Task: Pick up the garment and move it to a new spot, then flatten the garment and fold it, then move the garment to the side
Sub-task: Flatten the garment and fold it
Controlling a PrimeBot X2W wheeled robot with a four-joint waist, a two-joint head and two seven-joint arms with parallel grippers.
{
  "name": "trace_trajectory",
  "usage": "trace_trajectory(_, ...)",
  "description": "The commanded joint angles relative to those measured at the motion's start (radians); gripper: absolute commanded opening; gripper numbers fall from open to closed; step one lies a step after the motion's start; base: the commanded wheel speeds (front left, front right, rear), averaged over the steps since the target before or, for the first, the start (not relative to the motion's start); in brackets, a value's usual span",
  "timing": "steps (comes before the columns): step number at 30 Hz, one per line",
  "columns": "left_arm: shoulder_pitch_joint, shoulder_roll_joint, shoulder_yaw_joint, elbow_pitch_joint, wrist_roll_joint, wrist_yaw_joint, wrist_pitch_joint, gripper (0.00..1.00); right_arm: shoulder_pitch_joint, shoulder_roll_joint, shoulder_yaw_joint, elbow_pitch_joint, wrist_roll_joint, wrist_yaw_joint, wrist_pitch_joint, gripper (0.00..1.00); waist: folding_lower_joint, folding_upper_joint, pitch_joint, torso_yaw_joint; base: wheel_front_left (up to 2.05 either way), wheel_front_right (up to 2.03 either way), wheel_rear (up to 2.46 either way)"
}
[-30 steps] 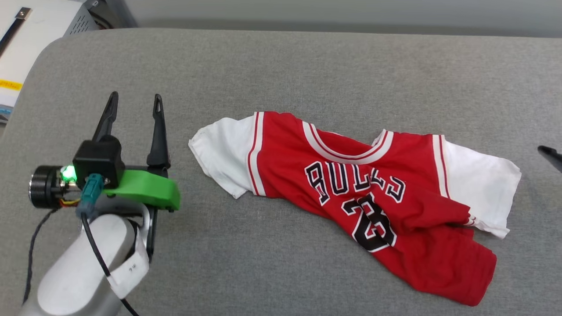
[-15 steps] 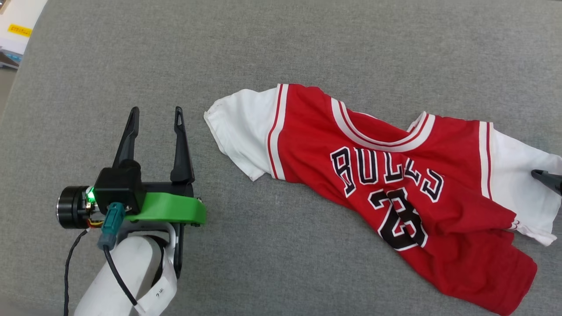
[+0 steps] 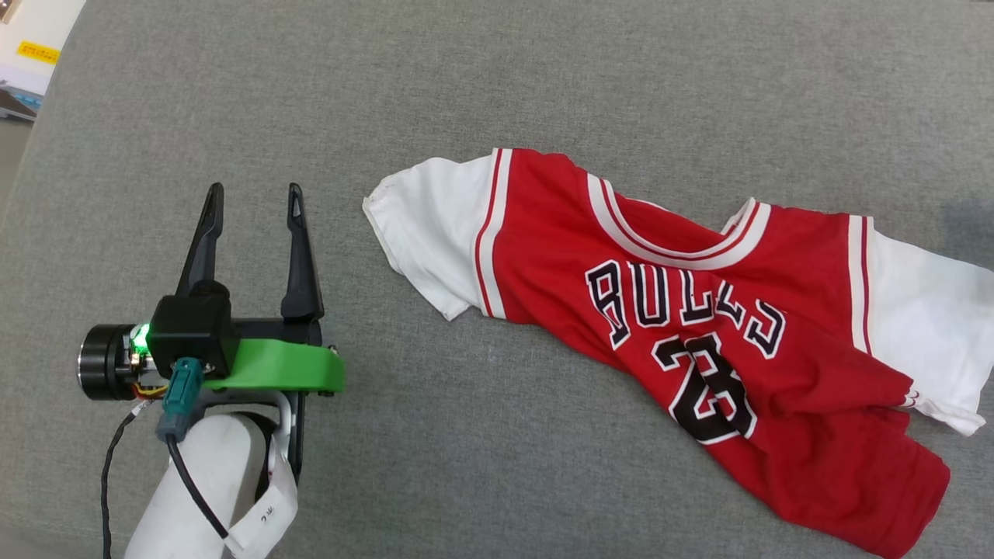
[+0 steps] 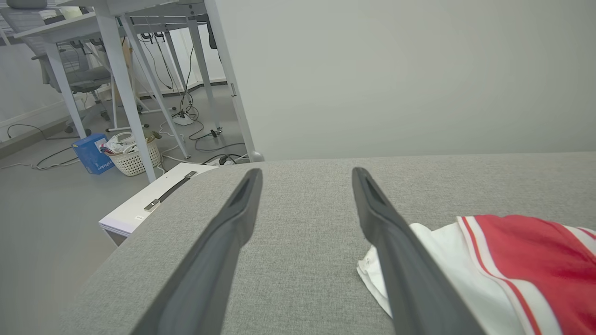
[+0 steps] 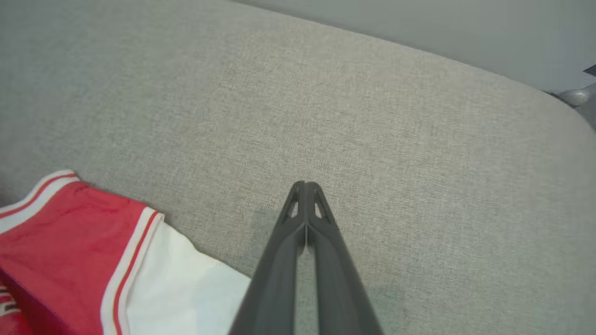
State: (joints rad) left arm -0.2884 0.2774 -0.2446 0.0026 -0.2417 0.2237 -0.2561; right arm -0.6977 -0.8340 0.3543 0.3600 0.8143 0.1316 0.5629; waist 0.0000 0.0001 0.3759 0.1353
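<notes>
One garment lay on the grey cloth-covered surface, on the robot's right half of it. It was a red shirt with two white sleeves, front side up, showing the black print "BULLS 23". It was not flat: the cloth was wrinkled across the number, and the lower hem was pulled towards the near right corner of the head view. The left hand rested low over the surface to the left of the garment, near one white sleeve but apart from it. Its two dark fingers stood spread wide with only grey cloth between them, and it grasped nothing. The right hand was clenched, its two fingers pressed together along their length with nothing caught between them. It was over bare surface just beside the other white sleeve, and it did not touch the surface. On the floor beyond the surface, the left wrist view showed one white woven basket under a desk. It held a small heap of mixed things that were too small to tell apart. One blue box stood just beside the basket, and what was inside it could not be seen.
</notes>
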Motion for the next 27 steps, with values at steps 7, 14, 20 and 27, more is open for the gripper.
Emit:
trace_trajectory(7, 0.014, -0.042, 0.038, 0.016, 0.038, -0.041, -0.006, 1.00, -0.022, -0.022, 0.000, 0.048, 0.018, -0.001, 0.004, 0.00, 0.0000, -0.0001, 0.007, 0.007, 0.00, 0.00, 0.00)
trace_trajectory(14, 0.030, -0.073, 0.080, 0.035, 0.065, -0.074, -0.006, 1.00, 0.019, 0.013, -0.036, 0.073, 0.007, -0.001, -0.136, 1.00, 0.0000, -0.0001, -0.012, 0.000, 0.00, 0.00, 0.00)
trace_trajectory(20, 0.067, -0.095, 0.105, 0.034, 0.087, -0.095, -0.006, 1.00, 0.134, 0.019, -0.081, -0.012, 0.087, -0.001, -0.218, 1.00, 0.0000, -0.0001, -0.063, -0.006, 0.00, 0.00, 0.00)
trace_trajectory(27, 0.086, -0.111, 0.126, 0.028, 0.108, -0.119, -0.006, 1.00, 0.226, -0.098, -0.061, -0.165, 0.168, -0.001, 0.024, 1.00, 0.0000, -0.0001, -0.069, -0.010, 0.00, 0.00, 0.00)
